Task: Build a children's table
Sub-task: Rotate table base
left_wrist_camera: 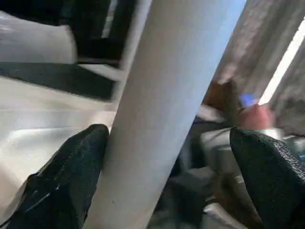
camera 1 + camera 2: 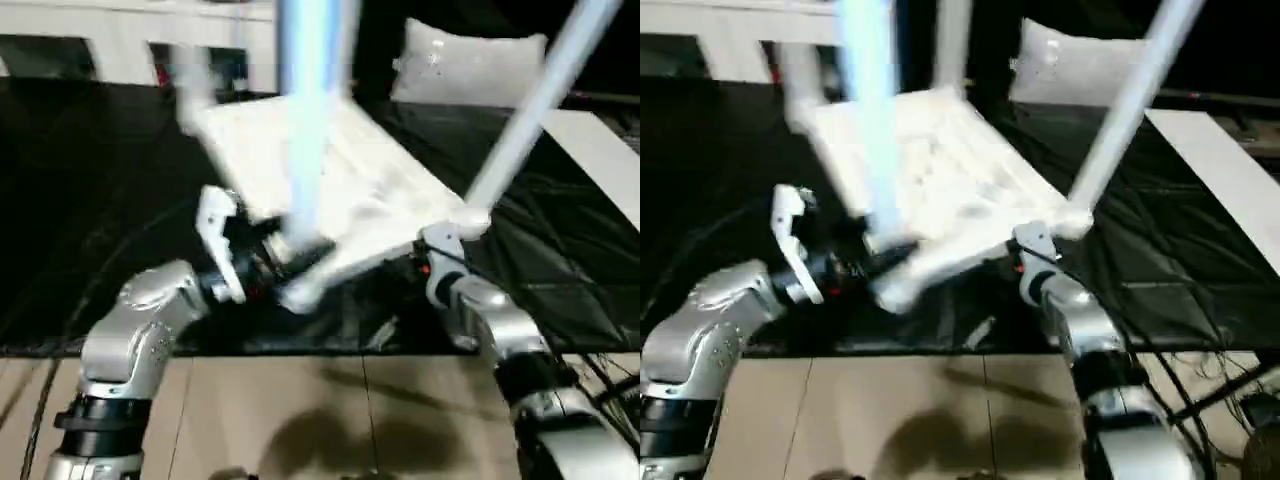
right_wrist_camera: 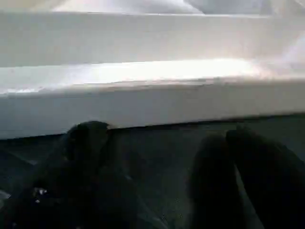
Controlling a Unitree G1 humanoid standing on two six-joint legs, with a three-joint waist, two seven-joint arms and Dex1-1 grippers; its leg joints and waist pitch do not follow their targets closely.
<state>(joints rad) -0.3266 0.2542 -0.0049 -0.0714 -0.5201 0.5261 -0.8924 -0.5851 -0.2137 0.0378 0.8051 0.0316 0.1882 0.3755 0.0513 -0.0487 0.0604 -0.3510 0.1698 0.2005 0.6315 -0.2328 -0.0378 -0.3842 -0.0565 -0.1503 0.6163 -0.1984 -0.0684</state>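
We see children's table [image 2: 340,190] upside down, tilted on dark mat [image 2: 100,200], at least three legs socketed. Fourth corner blurred, but a leg stands there too. Left hand [image 1: 167,157] spread wide around leg [image 2: 312,120], unclamped; right hand [image 3: 167,171] open beneath tabletop edge.

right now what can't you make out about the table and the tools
- Table legs' upper ends: the two near legs run off the head views' top edge.
- Tabletop underside ribs: smeared by blur in the head views.
- Left tool: open around a leg in its wrist view; contact unclear.
- Right tool: open below the tabletop's rim; its black fingers are blurred.
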